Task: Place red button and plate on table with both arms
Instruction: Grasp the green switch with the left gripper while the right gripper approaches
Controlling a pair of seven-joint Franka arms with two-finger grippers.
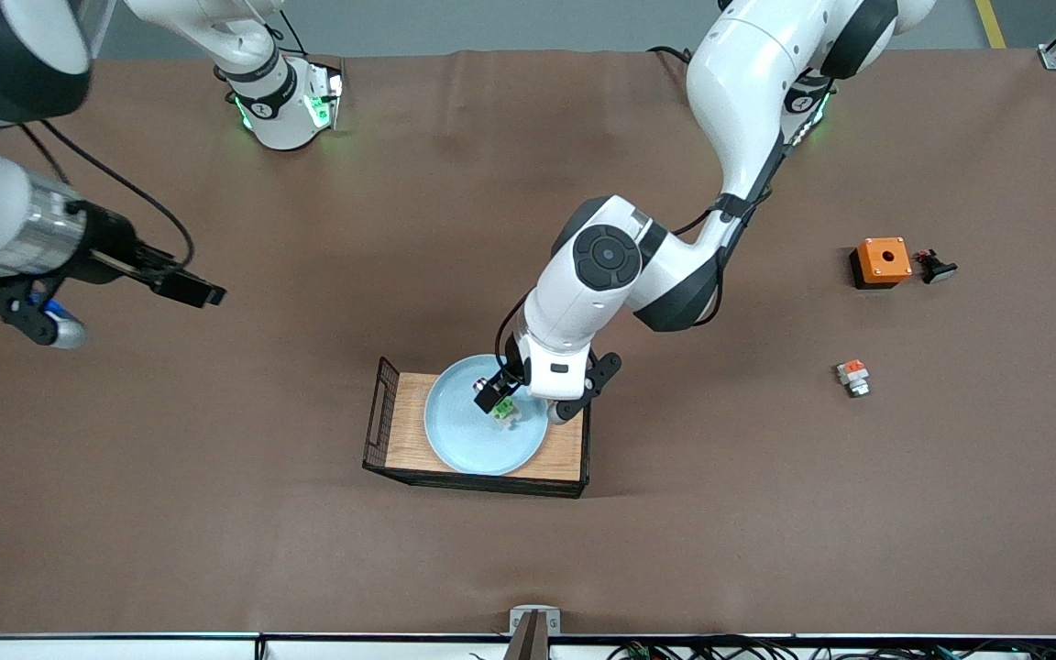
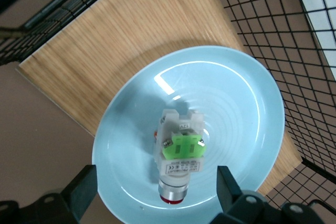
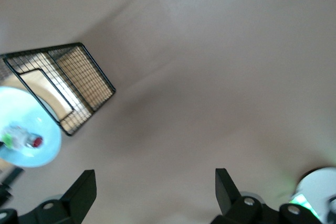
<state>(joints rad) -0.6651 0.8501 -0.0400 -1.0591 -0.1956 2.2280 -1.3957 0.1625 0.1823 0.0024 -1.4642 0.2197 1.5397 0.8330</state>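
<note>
The red button (image 1: 503, 406), a small white-grey block with a green middle and a silver end, lies on the pale-blue plate (image 1: 464, 435). The plate rests on a wooden tray (image 1: 400, 426) on the brown table (image 1: 766, 513). My left gripper (image 1: 526, 403) is open, low over the plate. In the left wrist view its fingers (image 2: 84, 190) stand wide on either side of the button (image 2: 181, 153), apart from it, with the plate (image 2: 236, 103) below. My right gripper (image 1: 203, 293) is open and empty over bare table at the right arm's end; it shows in the right wrist view (image 3: 155, 192).
An orange box with a hole (image 1: 881, 261), a small black part (image 1: 936, 268) and a small block with an orange-red top (image 1: 852, 376) lie toward the left arm's end. The tray has black wire ends (image 1: 379, 412). The right wrist view shows the tray (image 3: 68, 87) and plate (image 3: 31, 150).
</note>
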